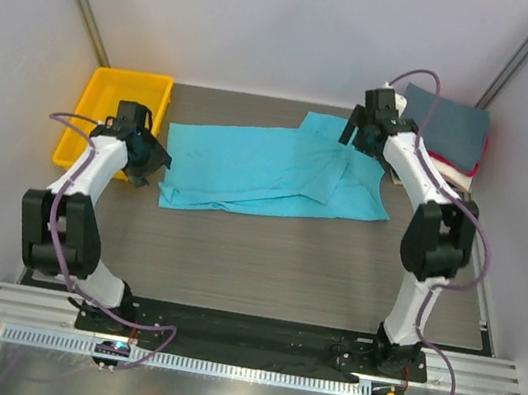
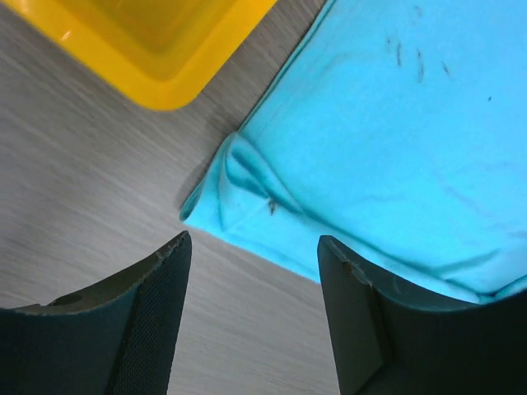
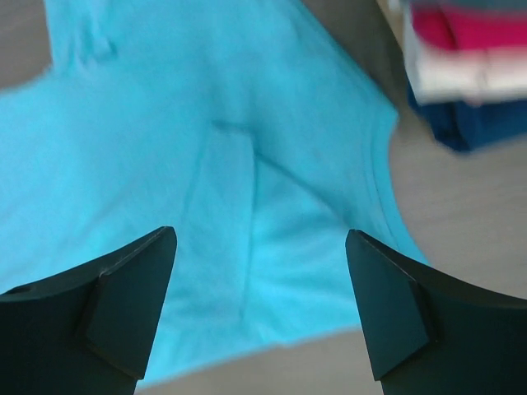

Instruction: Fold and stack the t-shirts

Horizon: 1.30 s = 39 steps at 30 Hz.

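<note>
Axis of turquoise t-shirt (image 1: 269,170): left to right along table (image 1: 284,262); left pincer (image 2: 254,239), spread, just off its left end; right pincer (image 3: 259,233), spread, above its far-right end.

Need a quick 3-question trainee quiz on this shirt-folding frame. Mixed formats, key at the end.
1. True or false: the left claw is shut on the turquoise t-shirt.
2. Which shirt tops the folded stack? A) red B) slate-grey C) navy
3. Fill in: the yellow tray sits on the ____ arm's side.
Key: 1 false, its jaws stand wide open by the shirt's corner. 2 B, the slate-grey t-shirt. 3 left.
</note>
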Available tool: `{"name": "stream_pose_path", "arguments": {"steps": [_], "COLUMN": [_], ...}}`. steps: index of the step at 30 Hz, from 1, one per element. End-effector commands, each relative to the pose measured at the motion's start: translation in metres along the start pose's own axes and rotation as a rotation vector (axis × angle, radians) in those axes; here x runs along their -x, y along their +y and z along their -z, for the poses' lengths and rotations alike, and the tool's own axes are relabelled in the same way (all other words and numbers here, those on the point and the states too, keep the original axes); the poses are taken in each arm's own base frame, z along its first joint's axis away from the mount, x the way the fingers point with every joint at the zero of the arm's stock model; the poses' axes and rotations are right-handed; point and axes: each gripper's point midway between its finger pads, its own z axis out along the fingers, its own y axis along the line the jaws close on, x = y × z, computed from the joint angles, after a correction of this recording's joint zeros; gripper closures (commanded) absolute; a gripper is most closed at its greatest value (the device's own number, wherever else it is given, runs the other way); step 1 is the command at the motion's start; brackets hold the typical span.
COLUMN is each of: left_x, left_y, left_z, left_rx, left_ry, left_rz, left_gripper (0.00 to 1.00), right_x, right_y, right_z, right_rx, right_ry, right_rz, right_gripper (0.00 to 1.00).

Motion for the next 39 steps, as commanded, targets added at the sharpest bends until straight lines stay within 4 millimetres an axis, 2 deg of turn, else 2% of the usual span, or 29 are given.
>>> {"name": "stream_pose_path", "arguments": {"steps": [1,2,3,4,6,7,11,14,21,27,38,39], "left_x": [-0.013,-0.016,-0.018,-0.029,-0.03,-0.031,-0.044,-0.047,-0.046,-0.052,-0.046,-0.046], "left_y": [0.014,0.018,0.02,0.034,0.04,0.042,0.053,0.056,0.052,0.055,0.05,0.049], "left_z": [0.022,0.022,0.027,0.021,0.022,0.02,0.006,-0.007,-0.033,-0.055,-0.06,-0.061], "left_rx": [-0.011,-0.01,-0.023,0.005,0.0,0.0,0.023,0.043,0.051,0.079,0.068,0.064], "left_ry": [-0.031,-0.036,-0.051,-0.039,-0.066,-0.072,-0.039,-0.022,-0.014,0.017,-0.017,-0.02], "left_rz": [-0.04,-0.045,-0.043,-0.045,-0.044,-0.044,-0.049,-0.05,-0.033,-0.02,-0.016,-0.011], "left_gripper": [0.37,0.39,0.42,0.44,0.45,0.47,0.5,0.51,0.51,0.56,0.6,0.6], "right_x": [-0.015,-0.021,-0.025,-0.054,-0.069,-0.086,-0.114,-0.123,-0.126,-0.132,-0.159,-0.157], "right_y": [-0.021,-0.031,-0.033,-0.045,-0.062,-0.066,-0.077,-0.085,-0.086,-0.095,-0.11,-0.121], "right_z": [0.053,0.057,0.072,0.063,0.062,0.061,0.053,0.045,0.029,0.012,-0.006,-0.009], "right_rx": [0.055,0.06,0.107,0.098,0.101,0.13,0.147,0.133,0.163,0.143,0.096,0.074], "right_ry": [-0.055,-0.055,-0.061,-0.014,0.007,0.032,0.086,0.098,0.113,0.134,0.179,0.178], "right_rz": [-0.038,-0.067,-0.104,-0.119,-0.17,-0.184,-0.193,-0.2,-0.219,-0.232,-0.242,-0.268], "right_gripper": [0.1,0.1,0.11,0.14,0.16,0.18,0.2,0.2,0.2,0.2,0.21,0.21]}}
